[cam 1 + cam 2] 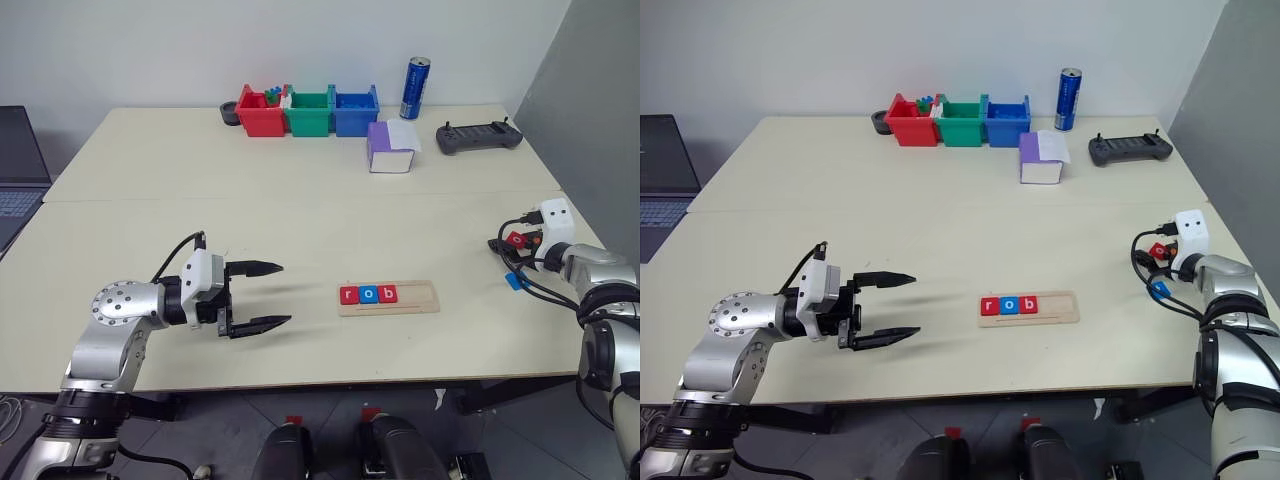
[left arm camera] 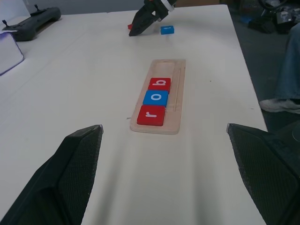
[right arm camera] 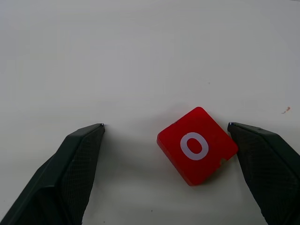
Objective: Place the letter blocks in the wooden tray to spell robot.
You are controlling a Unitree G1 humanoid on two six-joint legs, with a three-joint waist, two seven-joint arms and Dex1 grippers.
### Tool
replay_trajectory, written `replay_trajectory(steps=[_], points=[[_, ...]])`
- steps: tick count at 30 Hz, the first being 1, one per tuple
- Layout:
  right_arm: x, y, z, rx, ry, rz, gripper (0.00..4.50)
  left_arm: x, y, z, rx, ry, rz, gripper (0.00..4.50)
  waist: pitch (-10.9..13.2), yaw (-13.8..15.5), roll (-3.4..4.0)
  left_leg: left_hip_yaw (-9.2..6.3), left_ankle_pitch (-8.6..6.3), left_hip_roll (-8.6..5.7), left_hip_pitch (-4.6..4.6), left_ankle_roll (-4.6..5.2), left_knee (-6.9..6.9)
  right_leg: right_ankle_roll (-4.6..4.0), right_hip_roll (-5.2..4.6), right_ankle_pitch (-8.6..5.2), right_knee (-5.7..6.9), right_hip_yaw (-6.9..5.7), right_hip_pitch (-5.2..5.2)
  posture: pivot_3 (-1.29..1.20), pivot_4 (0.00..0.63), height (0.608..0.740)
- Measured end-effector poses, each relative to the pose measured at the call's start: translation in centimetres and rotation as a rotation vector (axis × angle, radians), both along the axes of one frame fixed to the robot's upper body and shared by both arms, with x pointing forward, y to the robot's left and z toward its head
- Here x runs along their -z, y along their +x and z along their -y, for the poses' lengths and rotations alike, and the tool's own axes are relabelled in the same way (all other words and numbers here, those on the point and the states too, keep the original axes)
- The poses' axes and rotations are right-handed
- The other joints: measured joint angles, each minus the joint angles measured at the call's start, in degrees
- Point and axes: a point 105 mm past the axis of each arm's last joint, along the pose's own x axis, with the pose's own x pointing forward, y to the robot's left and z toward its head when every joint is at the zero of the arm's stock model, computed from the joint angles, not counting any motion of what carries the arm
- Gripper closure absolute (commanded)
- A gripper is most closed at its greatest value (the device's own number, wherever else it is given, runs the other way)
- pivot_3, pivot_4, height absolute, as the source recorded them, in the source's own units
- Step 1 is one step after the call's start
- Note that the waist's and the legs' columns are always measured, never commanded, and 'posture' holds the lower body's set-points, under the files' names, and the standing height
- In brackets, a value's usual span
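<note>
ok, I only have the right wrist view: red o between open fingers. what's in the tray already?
Observer: The wooden tray holds the red r, blue o and red b, in that order from its left end; the rest is bare.
Operator: any loose tile besides this red o?
Observer: One blue tile lies on the table beside the right gripper; I can't read its letter.
Operator: left arm in the way?
Observer: No. The left gripper hovers open and empty, left of the tray.
</note>
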Motion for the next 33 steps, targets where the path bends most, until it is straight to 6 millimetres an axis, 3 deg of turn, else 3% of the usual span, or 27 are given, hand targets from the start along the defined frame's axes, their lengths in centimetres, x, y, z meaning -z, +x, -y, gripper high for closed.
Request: replay_trajectory(steps=[7,10,16,26,30,33], points=[[0.2,-0.2,0.0,-0.01,-0.003,-0.005,0.01,-0.4,0.2,0.1,-0.002,-0.004,0.007,0.0,0.0,0.0,0.0,0.0,0.0,-0.01,-0.01,0.0,0.0,0.0,0.0,0.0,0.0,0.0,0.0,0.0,0.15,0.74],[0.2,-0.2,0.0,-0.015,-0.006,-0.003,0.58,-0.5,0.4,0.1,-0.008,-0.006,0.005,0.0,0.0,0.1,0.0,-0.01,0.0,-0.01,-0.01,0.0,-0.01,0.0,0.0,0.0,-0.02,0.0,0.0,0.0,0.15,0.74],[0.6,-0.5,0.1,-0.025,-0.01,-0.004,2.56,-0.8,0.6,0.2,-0.008,-0.007,0.017,0.0,-0.1,0.3,-0.11,-0.01,0.0,-0.03,0.0,0.0,0.03,0.0,-0.02,0.0,-0.03,0.0,0.05,0.0,0.15,0.74],[0.5,-0.7,-0.2,-0.034,-0.024,0.038,2.56,-0.6,0.6,0.3,0.004,-0.006,0.017,0.0,-0.2,0.4,-0.24,-0.03,0.0,-0.02,-0.02,0.0,0.0,0.0,-0.02,0.0,-0.05,-0.01,0.04,0.0,0.15,0.74],[0.3,-1.3,-1.7,-0.028,-0.044,0.042,2.56,-0.5,1.0,0.8,0.021,-0.014,0.012,0.0,-0.2,0.4,-0.23,-0.05,0.0,0.0,-0.05,0.0,-0.02,0.01,-0.01,0.0,-0.02,-0.03,-0.01,0.0,0.15,0.74],[0.1,-3.0,-3.2,0.039,-0.018,0.009,2.56,-0.6,1.3,1.2,0.04,-0.02,0.014,0.0,-0.2,0.4,-0.2,-0.07,0.0,0.04,-0.08,-0.01,-0.05,0.01,-0.01,0.0,0.01,-0.06,-0.06,0.0,0.15,0.74]])
